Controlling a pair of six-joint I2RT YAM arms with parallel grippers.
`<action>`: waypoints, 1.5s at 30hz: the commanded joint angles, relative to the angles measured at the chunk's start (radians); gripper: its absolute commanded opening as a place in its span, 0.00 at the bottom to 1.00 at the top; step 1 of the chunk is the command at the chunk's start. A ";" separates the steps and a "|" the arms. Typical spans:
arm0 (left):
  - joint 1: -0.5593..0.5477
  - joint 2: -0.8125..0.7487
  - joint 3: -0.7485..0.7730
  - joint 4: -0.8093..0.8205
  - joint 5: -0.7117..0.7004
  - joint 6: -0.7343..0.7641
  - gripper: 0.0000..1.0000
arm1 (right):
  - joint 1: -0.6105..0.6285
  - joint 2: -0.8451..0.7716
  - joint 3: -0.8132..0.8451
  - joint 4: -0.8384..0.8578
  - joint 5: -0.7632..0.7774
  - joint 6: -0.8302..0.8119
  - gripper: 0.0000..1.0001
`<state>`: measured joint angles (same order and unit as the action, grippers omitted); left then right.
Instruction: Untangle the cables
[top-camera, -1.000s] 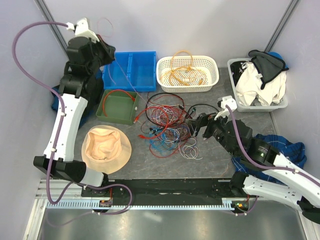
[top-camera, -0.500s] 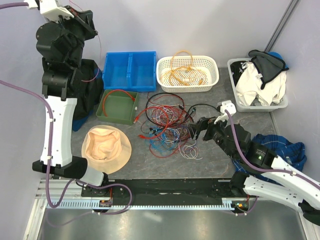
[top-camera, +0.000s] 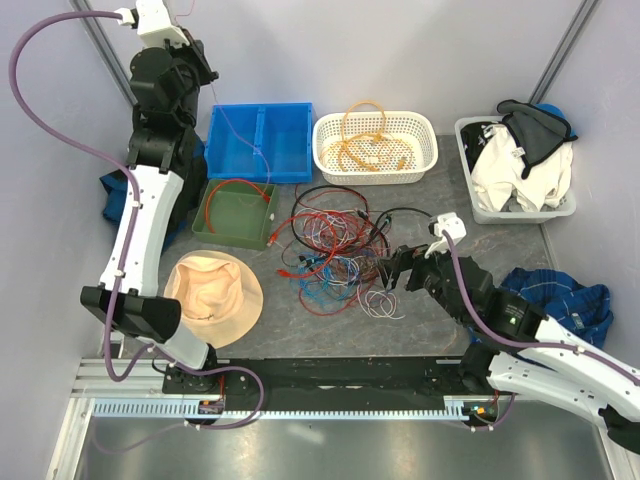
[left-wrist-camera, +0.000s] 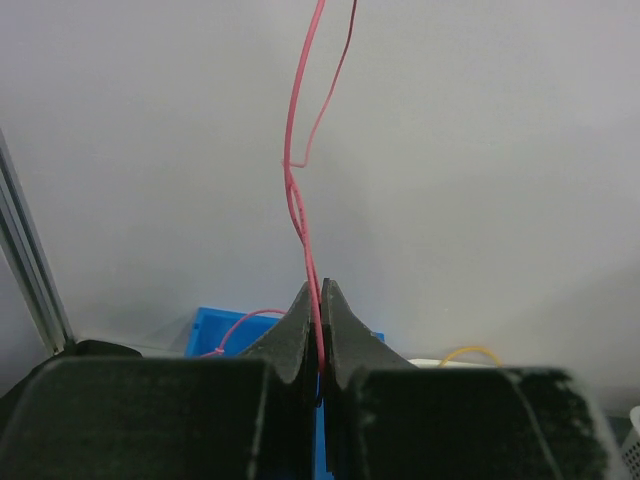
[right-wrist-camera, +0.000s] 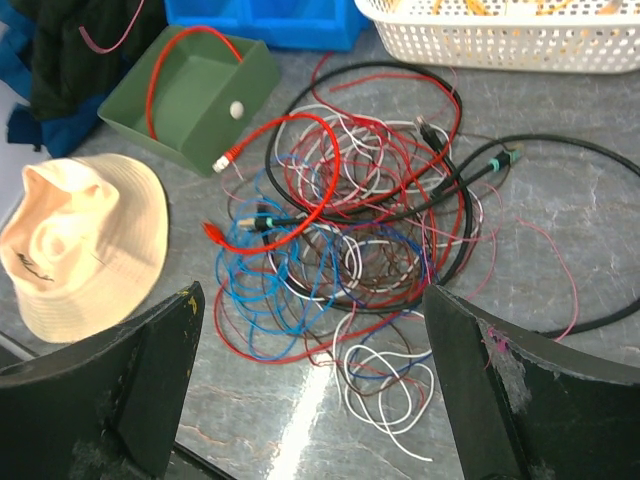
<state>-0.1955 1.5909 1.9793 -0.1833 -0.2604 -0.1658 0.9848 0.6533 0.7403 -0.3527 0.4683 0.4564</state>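
Observation:
A tangle of red, black, blue and white cables (top-camera: 335, 255) lies on the grey table; it also fills the right wrist view (right-wrist-camera: 350, 230). My left gripper (top-camera: 195, 55) is raised high at the back left, above the blue bin. In its wrist view it (left-wrist-camera: 321, 300) is shut on a thin pink-red wire (left-wrist-camera: 298, 180) that rises from the jaws. The wire's free end trails down over the blue bin (top-camera: 228, 120). My right gripper (top-camera: 395, 268) is open and empty, well above the table at the tangle's right edge, jaws wide (right-wrist-camera: 320, 380).
A blue two-part bin (top-camera: 262, 140) and a white basket (top-camera: 375, 145) with orange-yellow cables stand at the back. A green box (top-camera: 235, 212) holds a red cable. A tan hat (top-camera: 212, 297) lies front left. A grey bin of clothes (top-camera: 515, 170) is at the right.
The left arm swung left and up, then back right to above the blue bin, still holding the wire. The right gripper edged a little toward the near side of the tangle.

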 joint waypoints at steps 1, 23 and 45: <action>0.016 -0.002 -0.037 0.111 -0.034 0.063 0.02 | 0.003 -0.014 -0.035 0.015 0.009 0.024 0.98; 0.077 -0.089 -0.648 0.304 0.055 -0.139 0.02 | 0.002 -0.035 -0.133 0.041 0.026 0.054 0.98; 0.073 -0.006 -0.800 0.021 0.033 -0.235 0.26 | 0.003 -0.049 -0.171 0.084 -0.011 0.082 0.98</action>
<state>-0.1200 1.5257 1.0931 -0.0093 -0.2070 -0.3458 0.9848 0.6128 0.5713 -0.2928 0.4568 0.5274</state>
